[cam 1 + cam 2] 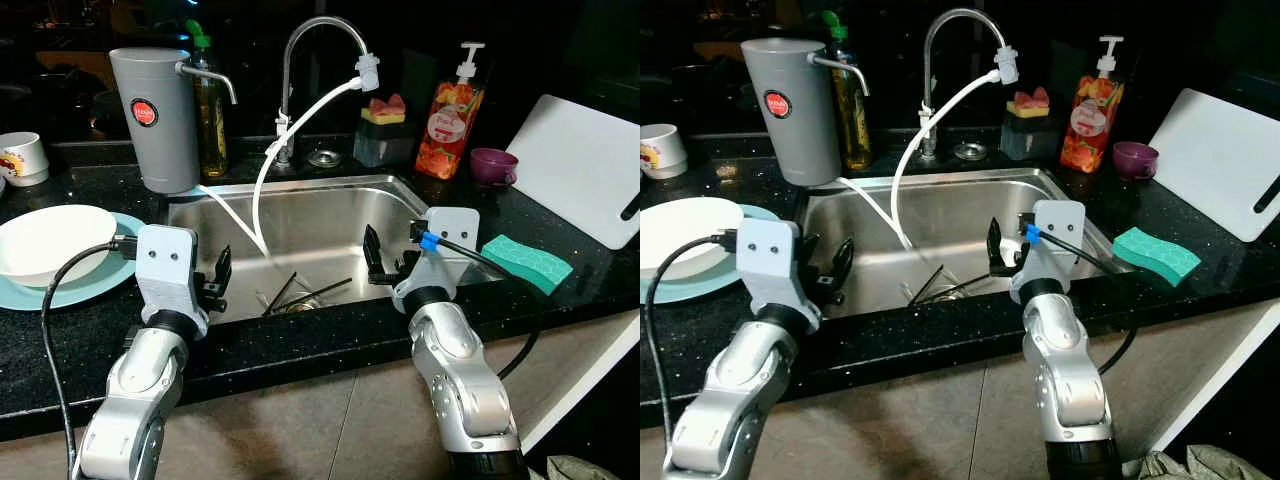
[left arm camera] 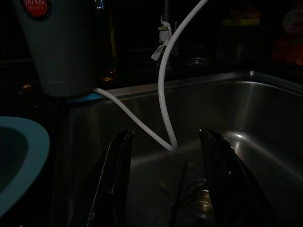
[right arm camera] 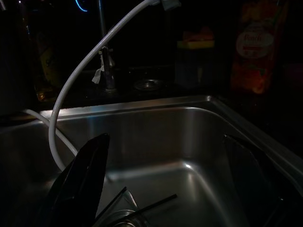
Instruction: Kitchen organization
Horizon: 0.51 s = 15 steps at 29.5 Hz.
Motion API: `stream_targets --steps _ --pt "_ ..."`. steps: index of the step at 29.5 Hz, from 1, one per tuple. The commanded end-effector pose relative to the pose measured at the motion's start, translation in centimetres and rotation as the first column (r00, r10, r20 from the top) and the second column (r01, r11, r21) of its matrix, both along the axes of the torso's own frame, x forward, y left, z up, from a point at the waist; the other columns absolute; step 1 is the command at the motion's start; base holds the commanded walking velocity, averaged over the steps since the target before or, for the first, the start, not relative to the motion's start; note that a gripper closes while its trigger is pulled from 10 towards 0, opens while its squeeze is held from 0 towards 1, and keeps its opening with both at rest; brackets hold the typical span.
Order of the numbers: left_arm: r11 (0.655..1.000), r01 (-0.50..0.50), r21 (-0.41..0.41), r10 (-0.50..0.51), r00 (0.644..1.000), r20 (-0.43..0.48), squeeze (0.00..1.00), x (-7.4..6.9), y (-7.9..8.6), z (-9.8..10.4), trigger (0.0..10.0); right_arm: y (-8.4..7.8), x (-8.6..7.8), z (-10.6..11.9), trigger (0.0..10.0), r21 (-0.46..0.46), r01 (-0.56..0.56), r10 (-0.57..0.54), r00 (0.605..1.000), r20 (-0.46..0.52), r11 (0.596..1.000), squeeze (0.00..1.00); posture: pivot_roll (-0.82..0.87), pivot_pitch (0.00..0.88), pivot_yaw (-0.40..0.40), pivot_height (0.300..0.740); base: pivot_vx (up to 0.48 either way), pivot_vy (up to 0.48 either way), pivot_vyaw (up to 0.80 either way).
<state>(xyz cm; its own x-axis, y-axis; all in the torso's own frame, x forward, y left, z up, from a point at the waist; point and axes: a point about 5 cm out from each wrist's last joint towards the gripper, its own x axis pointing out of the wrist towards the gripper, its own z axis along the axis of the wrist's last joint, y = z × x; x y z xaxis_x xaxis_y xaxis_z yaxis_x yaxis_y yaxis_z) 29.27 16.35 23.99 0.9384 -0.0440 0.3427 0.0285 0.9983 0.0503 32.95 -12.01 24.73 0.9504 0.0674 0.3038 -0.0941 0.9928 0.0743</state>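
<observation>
Fingers [image 2: 116, 175] of the left gripper [image 1: 215, 280] spread apart, empty, at the near edge of the sink [image 1: 330, 205]; right gripper [image 1: 385, 262] likewise parted, holding nothing, over the sink's right half. Progress, judged: nothing grasped yet. Left to sort, largest first: white cutting board [image 1: 585, 180] on the table [image 1: 300, 345] at far right, white bowl [image 1: 45, 240] on blue plate [image 1: 110, 275] at left, green sponge [image 1: 527, 262], dark chopsticks [image 1: 305, 293] on the sink floor. Near the drain wrist views too dark to read; board cut off by frame.
</observation>
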Motion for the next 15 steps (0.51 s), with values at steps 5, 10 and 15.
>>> stream_targets --steps 5,10,15 --pt "1.000 0.006 0.004 -0.006 1.000 0.005 0.00 -0.10 -0.27 0.08 10.0 0.04 0.13 -0.13 10.0 0.007 -0.002 0.002 1.000 -0.003 1.000 0.00 0.16 0.109 -0.070 0.740 0.000 0.000 0.00" --pt "1.000 0.010 0.007 -0.010 1.000 0.002 0.00 -0.07 -0.20 0.10 10.0 0.04 0.12 -0.17 10.0 0.011 0.003 -0.003 1.000 -0.005 1.000 0.00 0.16 0.115 -0.068 0.740 0.000 0.000 0.00" --pt "1.000 0.006 0.014 -0.006 1.000 -0.003 0.00 -0.15 0.06 -0.06 10.0 0.23 -0.02 -0.16 10.0 0.008 -0.003 0.003 1.000 -0.003 1.000 0.00 0.15 0.117 -0.065 0.740 0.000 0.000 0.00"
